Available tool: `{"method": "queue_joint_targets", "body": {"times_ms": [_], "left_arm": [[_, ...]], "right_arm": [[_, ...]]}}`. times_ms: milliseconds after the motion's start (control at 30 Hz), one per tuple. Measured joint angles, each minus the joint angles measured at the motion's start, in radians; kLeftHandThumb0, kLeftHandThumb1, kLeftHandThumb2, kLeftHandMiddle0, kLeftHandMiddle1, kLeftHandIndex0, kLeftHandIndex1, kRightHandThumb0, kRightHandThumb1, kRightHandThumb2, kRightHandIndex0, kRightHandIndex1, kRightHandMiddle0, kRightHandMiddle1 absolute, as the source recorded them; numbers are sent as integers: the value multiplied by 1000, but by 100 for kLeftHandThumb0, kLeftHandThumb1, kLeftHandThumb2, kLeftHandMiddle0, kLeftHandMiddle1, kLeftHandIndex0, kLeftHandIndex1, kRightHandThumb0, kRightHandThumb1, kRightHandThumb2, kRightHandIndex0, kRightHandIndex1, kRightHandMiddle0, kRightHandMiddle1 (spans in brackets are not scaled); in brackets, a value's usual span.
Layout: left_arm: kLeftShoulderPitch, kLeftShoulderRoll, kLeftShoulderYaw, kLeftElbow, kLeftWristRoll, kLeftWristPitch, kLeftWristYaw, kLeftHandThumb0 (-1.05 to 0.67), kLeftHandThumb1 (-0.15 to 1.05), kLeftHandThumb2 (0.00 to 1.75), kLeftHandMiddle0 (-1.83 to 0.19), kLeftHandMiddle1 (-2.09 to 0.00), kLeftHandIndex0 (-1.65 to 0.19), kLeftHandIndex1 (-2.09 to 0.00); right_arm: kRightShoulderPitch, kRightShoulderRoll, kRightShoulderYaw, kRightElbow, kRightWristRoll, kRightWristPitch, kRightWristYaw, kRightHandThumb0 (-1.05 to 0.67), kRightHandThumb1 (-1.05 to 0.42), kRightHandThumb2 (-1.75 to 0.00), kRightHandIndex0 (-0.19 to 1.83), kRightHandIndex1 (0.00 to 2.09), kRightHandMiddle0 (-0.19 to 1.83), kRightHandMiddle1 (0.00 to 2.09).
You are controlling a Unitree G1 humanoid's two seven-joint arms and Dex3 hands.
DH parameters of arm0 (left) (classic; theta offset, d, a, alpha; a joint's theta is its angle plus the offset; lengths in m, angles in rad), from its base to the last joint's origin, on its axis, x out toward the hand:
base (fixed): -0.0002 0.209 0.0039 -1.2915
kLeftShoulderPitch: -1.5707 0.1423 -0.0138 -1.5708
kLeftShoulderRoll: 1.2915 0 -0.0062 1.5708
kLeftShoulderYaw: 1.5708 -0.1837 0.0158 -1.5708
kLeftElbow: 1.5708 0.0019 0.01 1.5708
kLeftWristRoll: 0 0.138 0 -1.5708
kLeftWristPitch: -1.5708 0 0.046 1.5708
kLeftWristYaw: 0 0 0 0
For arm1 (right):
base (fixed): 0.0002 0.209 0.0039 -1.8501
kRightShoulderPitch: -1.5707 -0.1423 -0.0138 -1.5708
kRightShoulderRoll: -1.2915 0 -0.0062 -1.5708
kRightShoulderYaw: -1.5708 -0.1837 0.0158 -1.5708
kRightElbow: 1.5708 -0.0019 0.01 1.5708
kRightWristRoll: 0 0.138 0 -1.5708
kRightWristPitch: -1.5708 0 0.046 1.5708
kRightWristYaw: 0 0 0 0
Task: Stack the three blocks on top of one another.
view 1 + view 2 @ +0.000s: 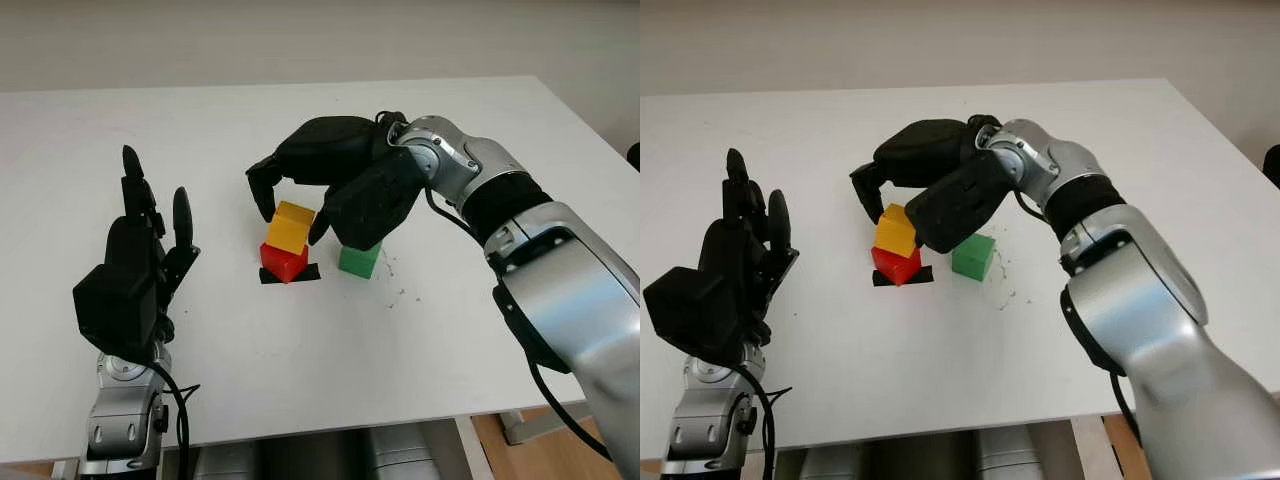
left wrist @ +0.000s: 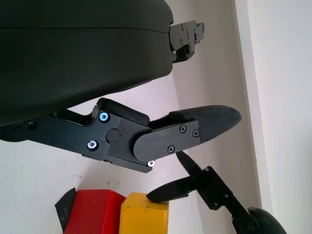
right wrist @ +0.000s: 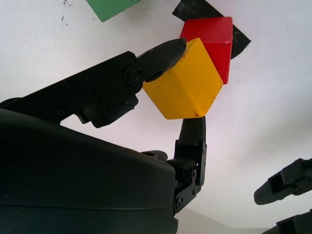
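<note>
While the right robot hand [image 1: 295, 215] pinches the yellow block [image 1: 291, 227], red block [image 1: 284, 262] beneath, green block [image 1: 358, 260] beside.

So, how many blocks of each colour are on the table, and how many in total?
Red block: 1, on the black tape mark
Yellow block: 1, on the red one, held by the right hand
Green block: 1, on the table
Total: 3 blocks
</note>
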Motion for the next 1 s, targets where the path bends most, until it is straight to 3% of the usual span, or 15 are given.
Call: {"method": "queue_joint_targets", "body": {"times_ms": [367, 1000], "left_arm": [[0, -8, -11, 0, 2, 0, 8, -75, 105, 67, 19, 0, 19, 0], [1, -14, -15, 0, 2, -9, 19, -75, 105, 65, 19, 0, 19, 0]], "right_arm": [[-17, 13, 50, 15, -57, -3, -100, -38, -98, -6, 31, 5, 33, 145], [-26, 28, 61, 23, -66, -14, -112, -37, -98, -6, 31, 5, 34, 142]]}}
